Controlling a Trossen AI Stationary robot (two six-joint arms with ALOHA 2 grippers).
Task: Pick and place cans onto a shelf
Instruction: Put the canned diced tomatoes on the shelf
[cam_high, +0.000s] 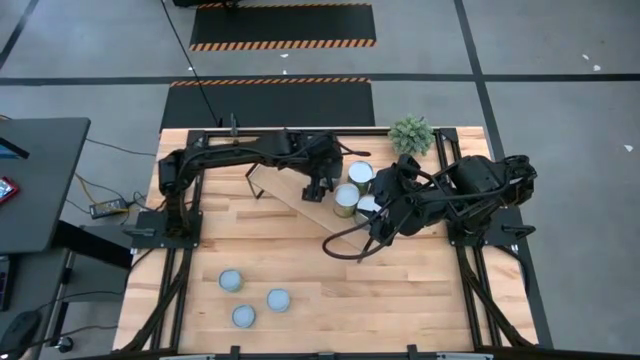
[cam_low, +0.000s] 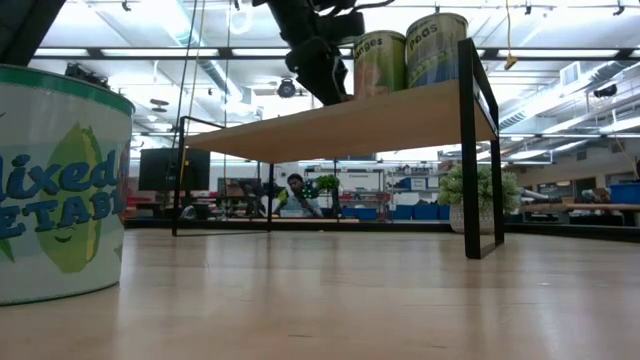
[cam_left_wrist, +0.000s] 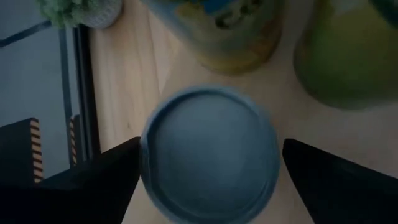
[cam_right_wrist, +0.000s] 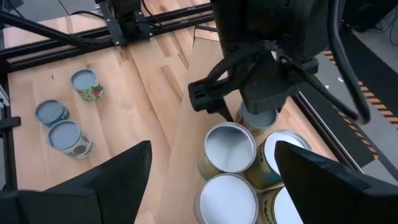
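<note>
The shelf stands on the table's middle, its light wood board on black legs. Several white-topped cans stand on its right end. One blue-grey-topped can stands on the board beside them. My left gripper points down over it, open, one finger on either side. My right gripper is open and empty, hovering just right of the cans. Three blue-grey-topped cans stand on the table near the front left. My left gripper comes at the blue-grey-topped can from above, its fingers beside the can's rim. A thin strip of board shows between one finger and the can. The other finger stands right at the rim; whether it touches I cannot tell.
A small green potted plant stands at the table's far right, beyond the shelf. In the low view a can labelled mixed vegetables stands close to the camera at the left. Bare wood lies between the shelf and the front cans.
</note>
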